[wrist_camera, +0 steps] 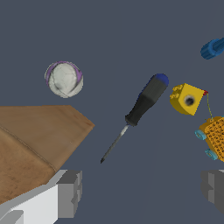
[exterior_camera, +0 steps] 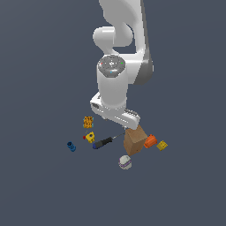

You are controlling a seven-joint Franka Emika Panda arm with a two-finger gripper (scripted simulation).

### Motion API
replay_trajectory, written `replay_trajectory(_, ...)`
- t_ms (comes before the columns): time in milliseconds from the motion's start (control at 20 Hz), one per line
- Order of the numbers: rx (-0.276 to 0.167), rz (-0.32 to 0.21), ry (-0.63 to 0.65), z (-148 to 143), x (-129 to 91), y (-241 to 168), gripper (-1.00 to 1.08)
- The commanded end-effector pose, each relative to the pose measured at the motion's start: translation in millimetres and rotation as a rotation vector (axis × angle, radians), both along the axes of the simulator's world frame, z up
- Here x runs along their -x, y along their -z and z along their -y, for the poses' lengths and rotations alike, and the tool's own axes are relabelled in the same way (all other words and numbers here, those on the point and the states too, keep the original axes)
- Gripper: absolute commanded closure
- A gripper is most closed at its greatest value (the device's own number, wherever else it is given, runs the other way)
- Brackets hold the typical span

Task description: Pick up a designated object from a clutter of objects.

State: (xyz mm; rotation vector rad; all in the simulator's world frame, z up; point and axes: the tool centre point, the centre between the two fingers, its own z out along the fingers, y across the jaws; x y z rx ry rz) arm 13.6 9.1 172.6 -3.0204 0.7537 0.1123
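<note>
The designated object, a screwdriver (wrist_camera: pixel 146 99) with a black handle, blue end cap and thin grey shaft, lies flat on the floor among the clutter of objects. In the exterior view the screwdriver (exterior_camera: pixel 104 142) lies just left of the brown box (exterior_camera: pixel 134 139). My gripper (wrist_camera: pixel 141 192) is open, its fingers (wrist_camera: pixel 70 192) set wide apart with nothing between them. It hangs above the floor, short of the shaft's tip. One finger is close to the brown box (wrist_camera: pixel 35 140). In the exterior view the white hand (exterior_camera: pixel 115 114) hides the fingertips.
A white-purple ball (exterior_camera: pixel 125 162) lies near the box. A yellow block (wrist_camera: pixel 187 99) and an orange meshed block (wrist_camera: pixel 215 135) sit beside the screwdriver's handle, and a blue cylinder (wrist_camera: pixel 213 48) lies further off. An orange block (exterior_camera: pixel 150 141) and a small yellow one (exterior_camera: pixel 162 145) lie to the box's right in the exterior view.
</note>
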Motion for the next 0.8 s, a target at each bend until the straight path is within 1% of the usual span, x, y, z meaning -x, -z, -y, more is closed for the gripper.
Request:
replay_trajectory(0,0.002,0.004,0.086,0.8,-2.5,16.2,-0.92)
replay_trajectory(450,0.027,0.023,0.379,9.3,-6.7,69.8,-0.92)
replay_trajectory(750,0.047,0.037,0.514,16.2,-6.8,93.0,-0.92)
